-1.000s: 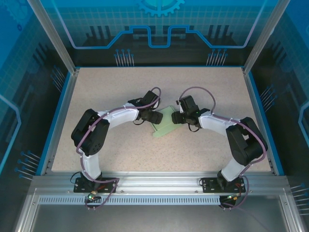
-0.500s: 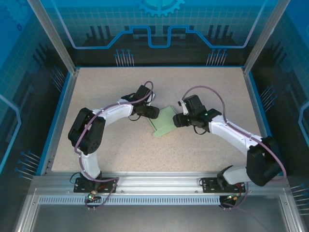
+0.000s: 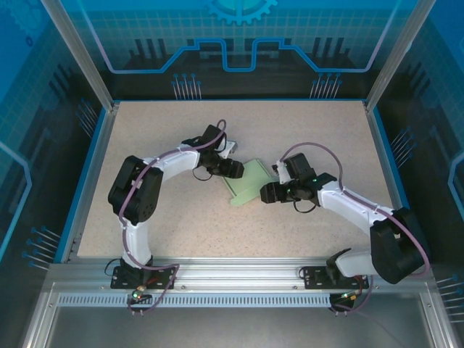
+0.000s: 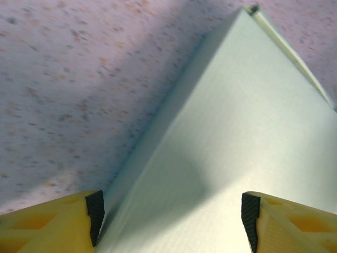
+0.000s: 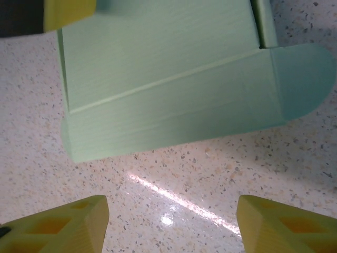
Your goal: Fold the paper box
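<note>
Mint-green card is sitting near the middle of the speckled table [image 3: 167,232]: the paper box [image 3: 246,183], lying between my two arms. I am judging the fold as partway at best. From the right wrist I am seeing one broad panel [image 5: 158,52] with a crease along it, while the long front flap [image 5: 174,118] and its rounded tab [image 5: 303,79] are sticking out above the table, not yet tucked. From the left wrist the card [image 4: 237,132] is showing one folded edge running away from me.

Both sets of jaws are standing spread. The left jaws are reaching over the card without visibly pinching it; the right jaws are hovering just short of the flap, with bare table between them. The arms are crowding each other here, so any tuck is risking a clash, and the purple cables [image 3: 308,148] are looping close overhead.
</note>
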Robot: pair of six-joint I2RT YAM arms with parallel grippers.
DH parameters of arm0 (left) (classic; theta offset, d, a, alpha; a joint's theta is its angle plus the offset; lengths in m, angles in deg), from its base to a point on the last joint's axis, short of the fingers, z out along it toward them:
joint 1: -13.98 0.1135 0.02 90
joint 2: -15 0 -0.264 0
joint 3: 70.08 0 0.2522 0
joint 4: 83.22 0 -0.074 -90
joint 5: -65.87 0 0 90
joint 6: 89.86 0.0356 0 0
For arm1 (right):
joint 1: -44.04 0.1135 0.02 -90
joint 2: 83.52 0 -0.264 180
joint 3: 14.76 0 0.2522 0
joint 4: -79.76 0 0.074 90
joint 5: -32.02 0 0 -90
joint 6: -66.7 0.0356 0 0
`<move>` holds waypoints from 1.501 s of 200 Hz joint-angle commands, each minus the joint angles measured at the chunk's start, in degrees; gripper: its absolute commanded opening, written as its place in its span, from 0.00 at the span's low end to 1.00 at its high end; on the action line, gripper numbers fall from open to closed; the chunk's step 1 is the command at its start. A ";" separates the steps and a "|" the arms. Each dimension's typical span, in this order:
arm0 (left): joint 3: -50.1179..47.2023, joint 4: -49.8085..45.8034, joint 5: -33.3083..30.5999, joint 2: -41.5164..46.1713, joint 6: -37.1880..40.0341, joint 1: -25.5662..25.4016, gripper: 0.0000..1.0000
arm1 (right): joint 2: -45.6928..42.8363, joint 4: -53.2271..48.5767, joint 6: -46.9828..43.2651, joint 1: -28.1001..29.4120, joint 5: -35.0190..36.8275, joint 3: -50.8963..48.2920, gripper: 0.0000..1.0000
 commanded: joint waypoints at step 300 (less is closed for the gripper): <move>-13.44 10.23 9.52 0.09 -14.45 1.81 0.30 | 13.32 27.19 14.75 -3.82 -13.63 -6.35 0.65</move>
